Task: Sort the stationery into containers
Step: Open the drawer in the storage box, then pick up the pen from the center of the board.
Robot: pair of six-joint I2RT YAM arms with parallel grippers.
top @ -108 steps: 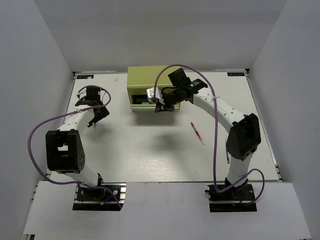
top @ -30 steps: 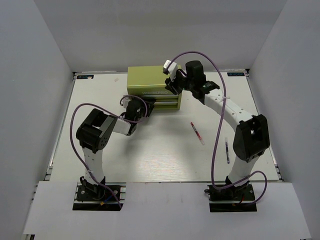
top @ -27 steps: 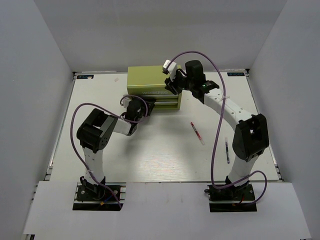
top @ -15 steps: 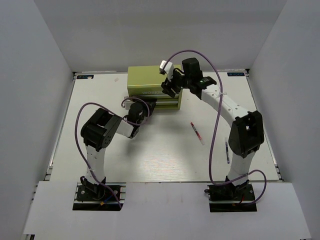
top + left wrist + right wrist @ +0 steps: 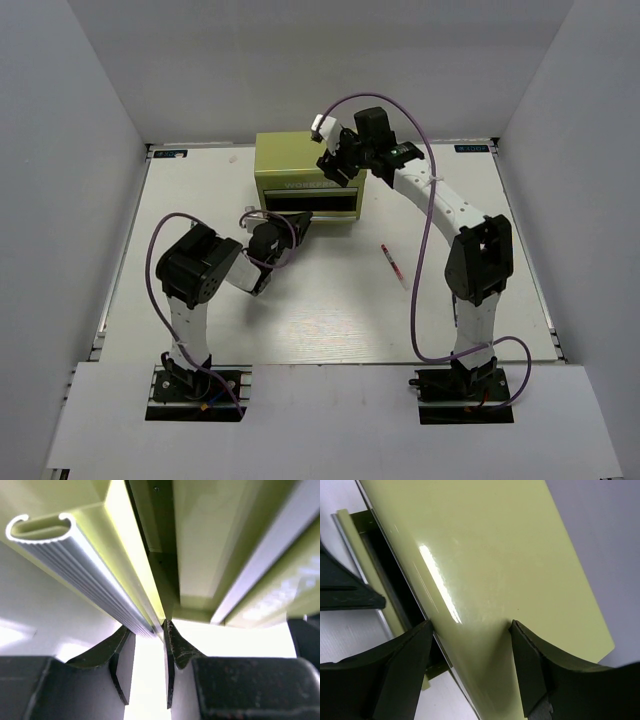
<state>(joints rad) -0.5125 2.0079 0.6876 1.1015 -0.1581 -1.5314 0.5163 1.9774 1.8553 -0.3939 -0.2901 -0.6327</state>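
Observation:
The olive chest (image 5: 290, 160) stands at the back centre of the table. My left gripper (image 5: 295, 225) is low at its front. In the left wrist view my left gripper (image 5: 145, 630) has its jaws narrowed, pinching the end of the ribbed silver drawer handle (image 5: 75, 560) under the chest body (image 5: 210, 540). My right gripper (image 5: 335, 165) sits on the chest's top front edge. In its wrist view my right gripper (image 5: 470, 625) stands open and straddles the glossy top (image 5: 485, 545), holding nothing. A thin red-white pen (image 5: 393, 265) lies on the table to the right.
White walls enclose the table (image 5: 300, 310) on three sides. The right arm's elbow (image 5: 478, 262) stands over the right part of the table. A dark gap of a part-open drawer (image 5: 385, 580) shows left of the right gripper.
The left gripper's jaws narrowed on the drawer handle and a drawer slid out of the chest. The right gripper opened wider and shifted toward the back over the chest top. The right elbow swung inward.

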